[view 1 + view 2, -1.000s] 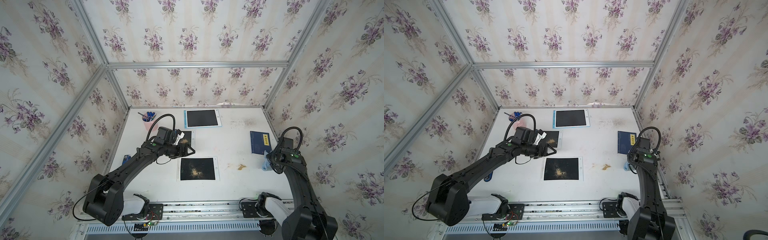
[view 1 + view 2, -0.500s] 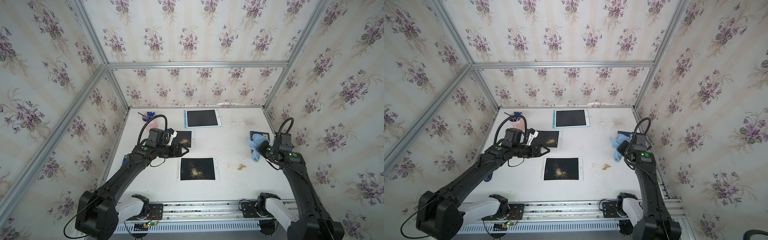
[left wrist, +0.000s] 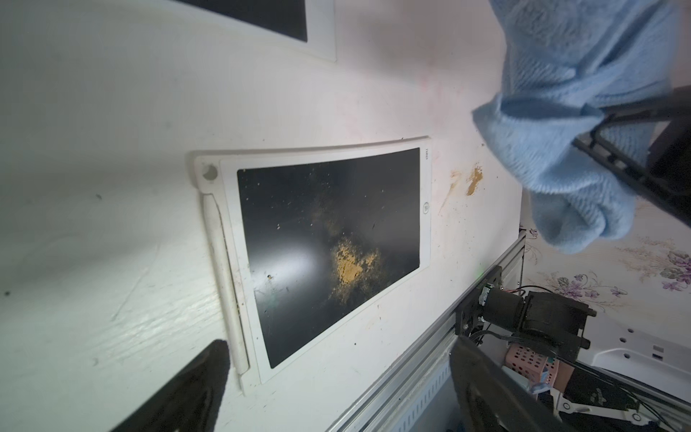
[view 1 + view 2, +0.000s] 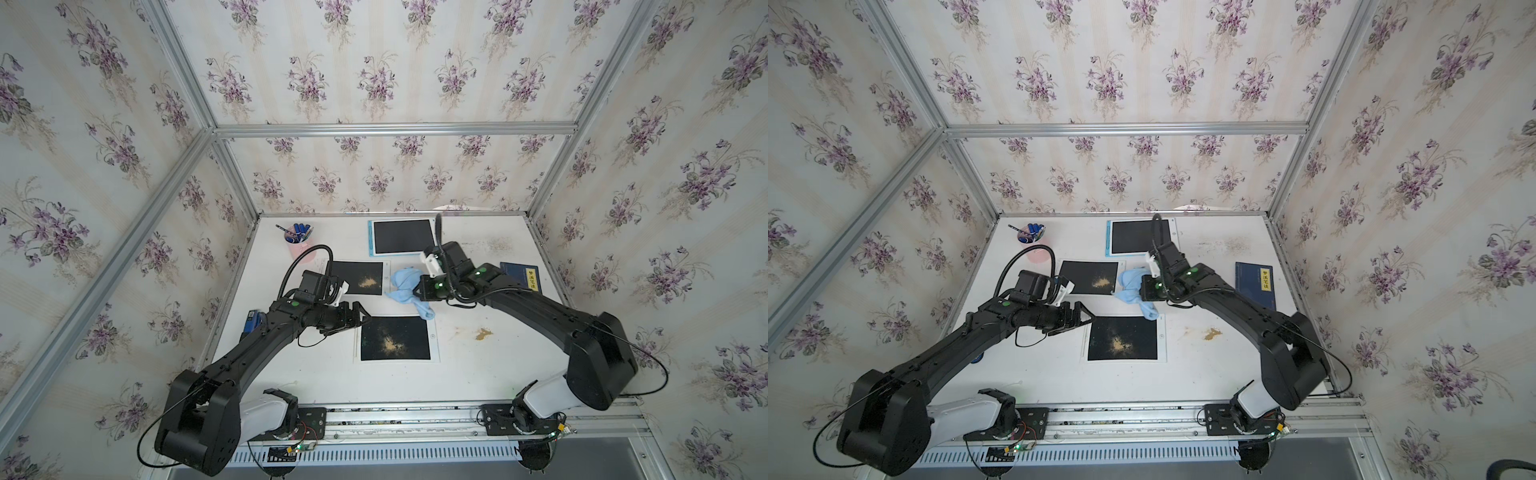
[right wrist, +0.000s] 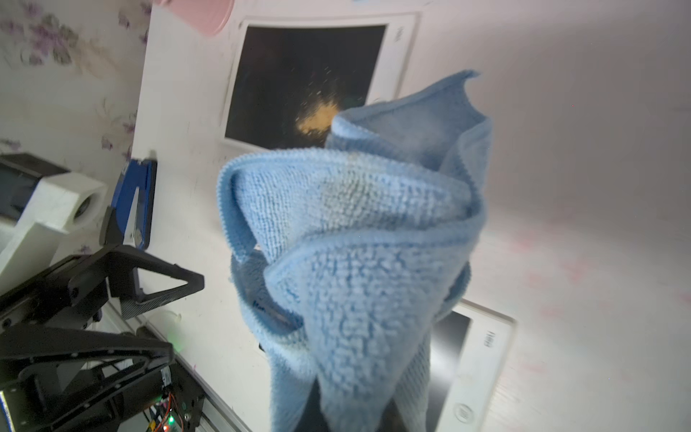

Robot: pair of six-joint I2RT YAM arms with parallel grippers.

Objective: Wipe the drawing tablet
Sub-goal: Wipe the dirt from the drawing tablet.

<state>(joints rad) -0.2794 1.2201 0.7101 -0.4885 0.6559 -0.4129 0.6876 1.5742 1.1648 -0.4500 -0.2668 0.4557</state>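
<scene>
**Right tool finally brought the cloth over**

Clamped on it, swung in from the counter edge, now hanging just beyond the dusty drawing tablet. Left tool gapes apart beside it. Wiping's next, I'd guess.

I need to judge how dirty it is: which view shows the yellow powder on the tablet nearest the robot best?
Left wrist view: the yellow powder on the near tablet sits mid-frame, close and unblocked. Both top views show only a small patch. In the right wrist view the blue cloth covers it; only that tablet's corner shows.
</scene>
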